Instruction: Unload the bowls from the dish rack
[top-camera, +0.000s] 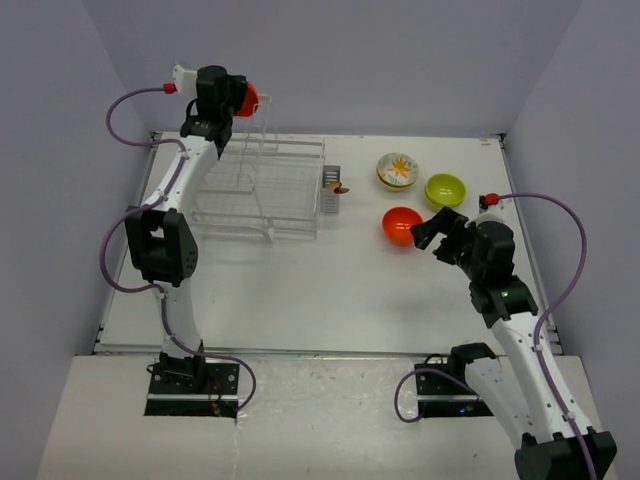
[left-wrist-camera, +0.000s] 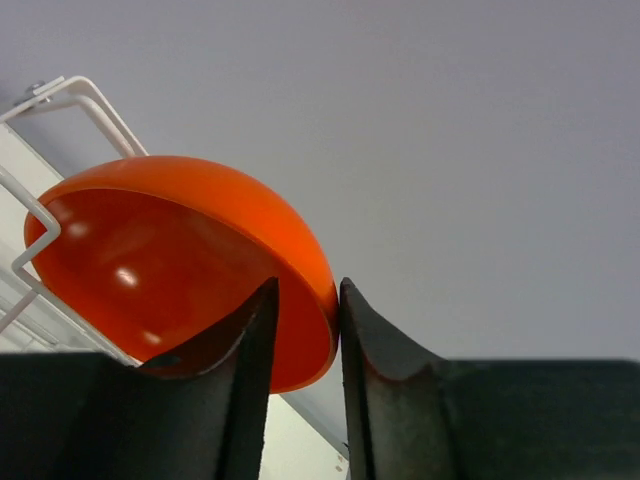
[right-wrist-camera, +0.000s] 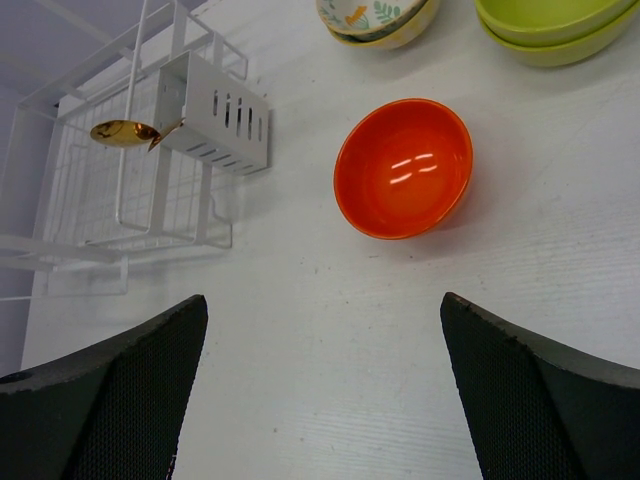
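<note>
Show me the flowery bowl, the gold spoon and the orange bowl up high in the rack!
flowery bowl (top-camera: 397, 170), top view, on its patterned inside.
gold spoon (right-wrist-camera: 122, 132), right wrist view, on its shiny scoop.
orange bowl (left-wrist-camera: 130, 260), left wrist view, on its glossy inside.

The near table (top-camera: 320, 300) between the arms lies open for passage. At far right the loose orange bowl (right-wrist-camera: 403, 167), lime-green bowls (right-wrist-camera: 550, 30) and flowered bowl (right-wrist-camera: 378, 22) sit close together. At far left the dish rack (top-camera: 255, 195) and its caddy (right-wrist-camera: 215, 112) block the way, tower wires (left-wrist-camera: 95, 105) hugging the racked orange bowl (left-wrist-camera: 180, 250) between the left gripper's closing fingers.
</note>
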